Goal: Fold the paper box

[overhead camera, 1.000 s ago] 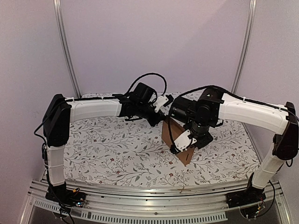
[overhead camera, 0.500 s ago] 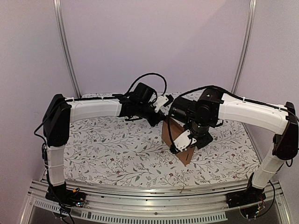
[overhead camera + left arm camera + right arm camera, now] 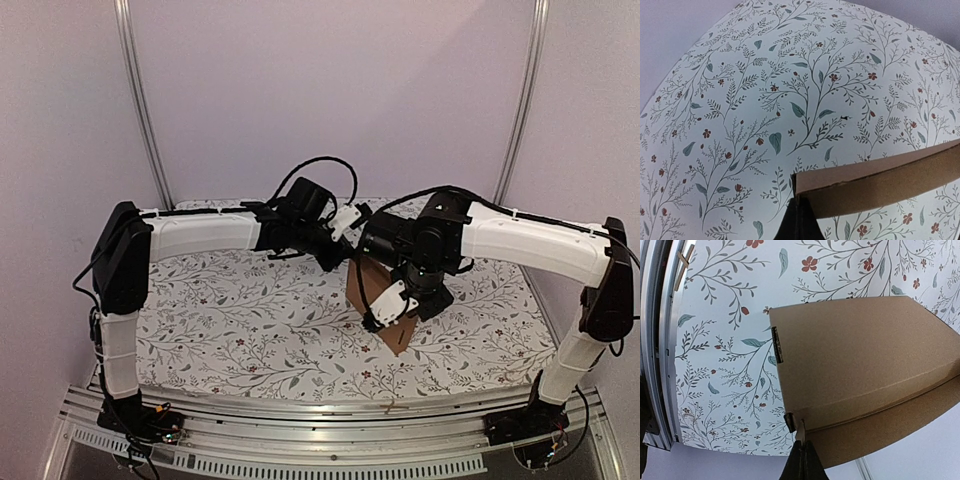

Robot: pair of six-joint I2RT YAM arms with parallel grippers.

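Note:
The paper box (image 3: 382, 300) is plain brown cardboard, held tilted on edge above the flowered table, between the two arms. My left gripper (image 3: 350, 252) is shut on its upper far corner; in the left wrist view the pinched corner (image 3: 801, 192) sits at my shut fingertips (image 3: 799, 220) with the box edge (image 3: 880, 185) running right. My right gripper (image 3: 385, 305) is shut on a small tab at the box's near edge; the right wrist view shows the broad box face (image 3: 855, 360) above my closed fingertips (image 3: 801, 460).
The flowered tablecloth (image 3: 250, 320) covers the table. A metal rail (image 3: 330, 405) runs along the near edge, also in the right wrist view (image 3: 660, 340). A small wooden stick (image 3: 390, 406) lies on the rail. Lilac walls stand behind and on both sides.
The right arm has barely moved. The left arm has not moved.

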